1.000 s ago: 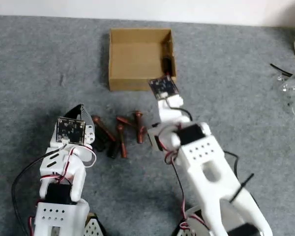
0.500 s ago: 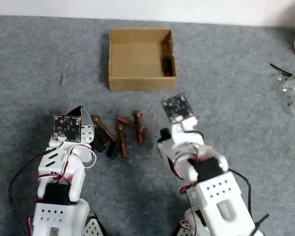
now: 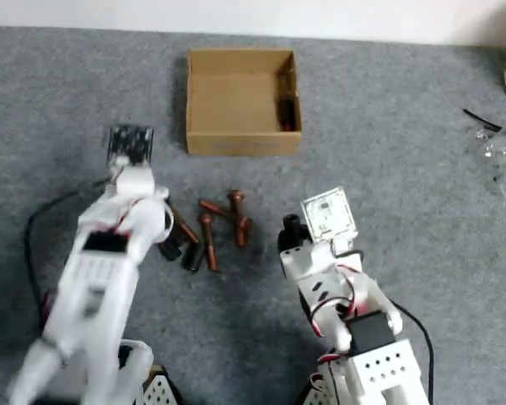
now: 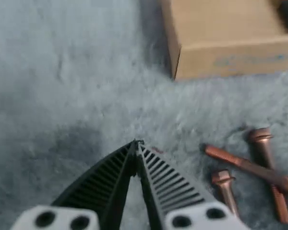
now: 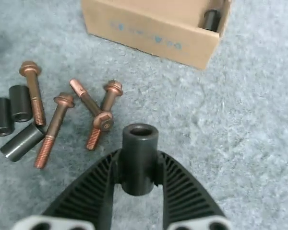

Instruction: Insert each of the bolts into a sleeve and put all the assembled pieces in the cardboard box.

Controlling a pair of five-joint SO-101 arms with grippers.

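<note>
Holding one sleeve (image 5: pixel 140 143) clamped, the right gripper (image 5: pixel 138 167) faces the loose bolts (image 5: pixel 53 129) and sleeves (image 5: pixel 20 103) just ahead on the surface (image 3: pixel 405 126). The left gripper (image 4: pixel 136 148) is pinched together, empty. Seemingly one finished piece (image 3: pixel 287 111) lies in the cardboard box (image 3: pixel 240 143) beyond.

**Cardboard box** (image 3: pixel 236 145): brown, shallow, open-topped, flat on the grey carpet.

**Boxed sleeve** (image 5: pixel 211 19): black tube inside the box against its right wall. Whether a bolt sits in it cannot be told.

**Bolts** (image 5: pixel 52 132): four, copper-coloured with flanged hex heads, lying loose on the carpet near the box front. Two of them cross.

**Loose sleeves** (image 5: pixel 21 101): three short black tubes on their sides, just beside the bolts.

**Fourth sleeve** (image 5: pixel 140 143): black, clamped between the fingers of the right gripper (image 5: pixel 138 164), one open end showing.
</note>
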